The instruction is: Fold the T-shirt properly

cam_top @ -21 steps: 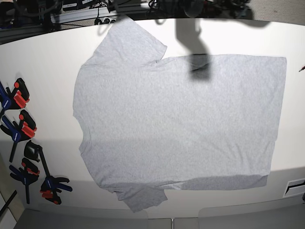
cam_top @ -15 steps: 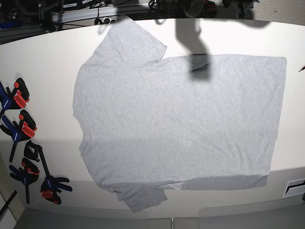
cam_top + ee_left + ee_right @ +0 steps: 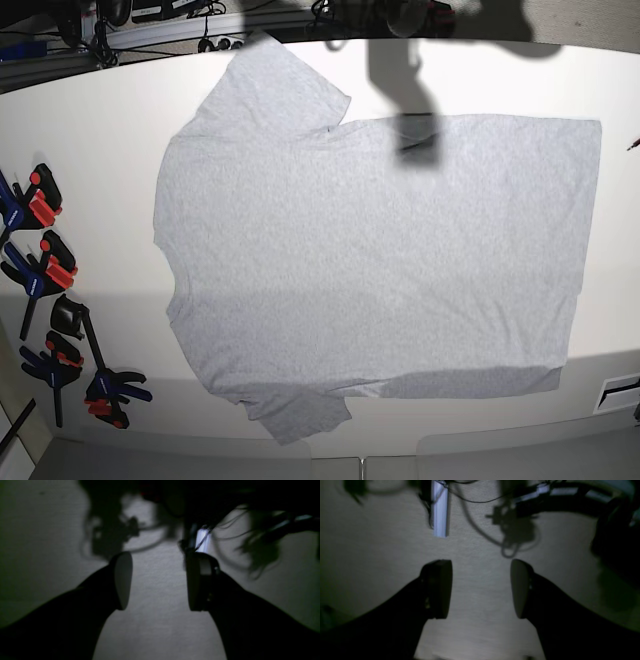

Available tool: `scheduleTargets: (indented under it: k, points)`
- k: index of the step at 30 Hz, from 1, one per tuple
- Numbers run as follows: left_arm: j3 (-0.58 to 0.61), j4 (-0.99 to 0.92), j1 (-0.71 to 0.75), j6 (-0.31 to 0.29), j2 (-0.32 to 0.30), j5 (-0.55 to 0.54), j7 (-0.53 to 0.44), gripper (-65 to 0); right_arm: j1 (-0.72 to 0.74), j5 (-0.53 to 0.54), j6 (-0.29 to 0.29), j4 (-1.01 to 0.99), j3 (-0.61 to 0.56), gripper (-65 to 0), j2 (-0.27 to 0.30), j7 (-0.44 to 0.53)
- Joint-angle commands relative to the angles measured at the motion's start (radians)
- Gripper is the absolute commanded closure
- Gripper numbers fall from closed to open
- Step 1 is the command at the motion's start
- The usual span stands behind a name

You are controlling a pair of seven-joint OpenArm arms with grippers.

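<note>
The T-shirt (image 3: 370, 255) lies spread flat on the white table (image 3: 90, 130), plain grey side up, neck end to the left and hem to the right, one sleeve at the top and one at the bottom. Neither arm shows in the base view; only a dark shadow falls across the shirt's upper edge. In the left wrist view my left gripper (image 3: 156, 581) is open with nothing between its fingers, a dim pale surface beyond it. The right gripper (image 3: 480, 588) in the right wrist view is likewise open and empty above a dim pale surface.
Several blue, red and black clamps (image 3: 45, 290) lie along the table's left edge. Cables and dark equipment (image 3: 200, 15) line the far edge. A white strip (image 3: 620, 390) sits at the lower right corner.
The shirt has not moved. The shadow on its upper edge has shifted only slightly.
</note>
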Motion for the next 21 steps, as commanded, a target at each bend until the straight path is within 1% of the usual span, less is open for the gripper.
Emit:
scheduleTargets:
  k: [1, 2, 4, 6, 10, 11, 14, 15, 17, 21]
  points:
    - [-0.002, 0.057, 0.066, -0.003, -0.008, -0.033, -0.005, -31.5, -0.053, 0.030, 0.006, 0.050, 0.024, -34.3, 0.015, 0.013]
    - [-0.007, 0.120, 0.113, -0.003, -0.008, -0.066, 0.003, -31.5, -0.090, 0.049, 0.006, 0.103, 0.053, -34.2, 0.015, 0.012]
    - [-0.033, 0.248, 0.201, -0.003, 0.000, -0.108, 0.013, -31.5, -0.163, 0.048, 0.006, 0.206, 0.125, -34.2, 0.013, 0.012]
    - [-0.075, 0.372, 0.283, -0.003, 0.018, -0.118, 0.023, -31.5, -0.232, 0.048, 0.006, 0.309, 0.203, -34.2, 0.006, 0.011]
    - [-0.174, 0.597, 0.414, -0.003, 0.058, -0.118, 0.091, -31.5, -0.352, 0.048, 0.011, 0.505, 0.333, -34.2, 0.006, -0.015]
    - [-0.194, 0.645, 0.436, -0.003, 0.061, -0.120, 0.106, -31.5, -0.365, 0.048, 0.011, 0.550, 0.361, -34.2, 0.006, -0.031]
    - [-0.243, 0.769, 0.466, -0.003, 0.060, -0.182, 0.160, -31.5, -0.365, 0.048, 0.016, 0.665, 0.436, -34.2, 0.013, -0.069]
    - [-0.259, 0.806, 0.468, -0.003, 0.060, -0.204, 0.192, -31.5, -0.365, 0.048, 0.022, 0.698, 0.459, -34.2, 0.012, -0.082]
    - [-0.291, 0.873, 0.468, -0.003, 0.061, -0.237, 0.270, -31.5, -0.365, 0.048, 0.058, 0.753, 0.497, -34.2, 0.012, -0.111]
    - [-0.357, 1.019, 0.468, -0.003, 0.061, -0.327, 0.498, -31.5, -0.365, 0.048, 0.119, 0.848, 0.537, -34.2, 0.012, -0.147]
